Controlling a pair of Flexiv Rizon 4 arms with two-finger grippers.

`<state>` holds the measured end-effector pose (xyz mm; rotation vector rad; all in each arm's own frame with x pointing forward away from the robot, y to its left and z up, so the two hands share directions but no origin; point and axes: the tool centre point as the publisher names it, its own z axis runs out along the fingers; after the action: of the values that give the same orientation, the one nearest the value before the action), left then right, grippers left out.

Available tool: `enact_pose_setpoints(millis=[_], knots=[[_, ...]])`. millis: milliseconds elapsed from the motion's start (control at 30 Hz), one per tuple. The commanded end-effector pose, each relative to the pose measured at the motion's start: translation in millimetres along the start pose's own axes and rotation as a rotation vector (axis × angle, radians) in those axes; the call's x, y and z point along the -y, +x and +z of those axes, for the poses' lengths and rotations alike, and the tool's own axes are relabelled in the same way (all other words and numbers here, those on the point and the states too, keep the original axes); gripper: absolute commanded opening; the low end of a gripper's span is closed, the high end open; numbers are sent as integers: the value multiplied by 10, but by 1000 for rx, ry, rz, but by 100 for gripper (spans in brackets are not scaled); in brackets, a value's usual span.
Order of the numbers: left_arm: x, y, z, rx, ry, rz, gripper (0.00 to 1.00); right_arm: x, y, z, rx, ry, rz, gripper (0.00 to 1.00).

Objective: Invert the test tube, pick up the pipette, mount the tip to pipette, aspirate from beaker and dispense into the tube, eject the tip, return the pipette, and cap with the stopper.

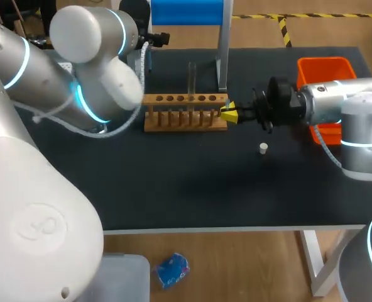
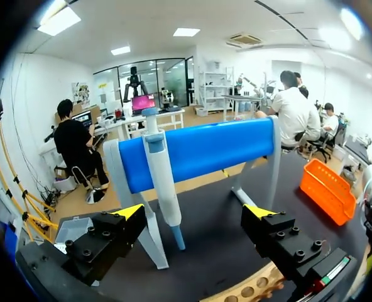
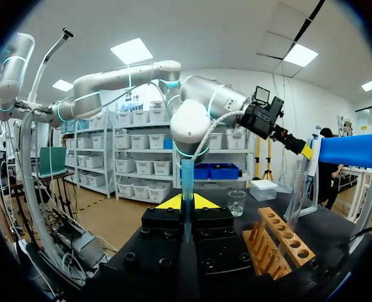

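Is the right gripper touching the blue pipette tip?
Touching. The right wrist view shows the right gripper with both fingers closed against the blue pipette tip standing between them.

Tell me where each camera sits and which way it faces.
Head view: above and behind the robot, looking down on the table; both arms show.
Left wrist view: on the left arm, facing the pipette on its stand; open left fingers show.
Right wrist view: on the right arm, facing the left arm; right fingers grip a blue tip.
Shared: all three show the wooden rack.
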<state>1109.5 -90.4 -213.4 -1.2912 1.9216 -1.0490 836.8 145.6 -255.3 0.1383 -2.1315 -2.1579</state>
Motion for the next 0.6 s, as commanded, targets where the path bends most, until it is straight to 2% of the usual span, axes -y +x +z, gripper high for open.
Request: enact_pose_setpoints(millis=[33, 267, 433, 600], knots=[[80, 77, 83, 196, -9, -6, 100, -1, 9, -6, 2, 0, -1, 0], [147, 57, 189, 235, -3, -33, 100, -1, 9, -6, 2, 0, -1, 0], [158, 7, 233, 299, 4, -56, 100, -1, 9, -6, 2, 0, -1, 0], [162, -19, 280, 319, 27, -89, 100, -1, 9, -6, 2, 0, -1, 0]])
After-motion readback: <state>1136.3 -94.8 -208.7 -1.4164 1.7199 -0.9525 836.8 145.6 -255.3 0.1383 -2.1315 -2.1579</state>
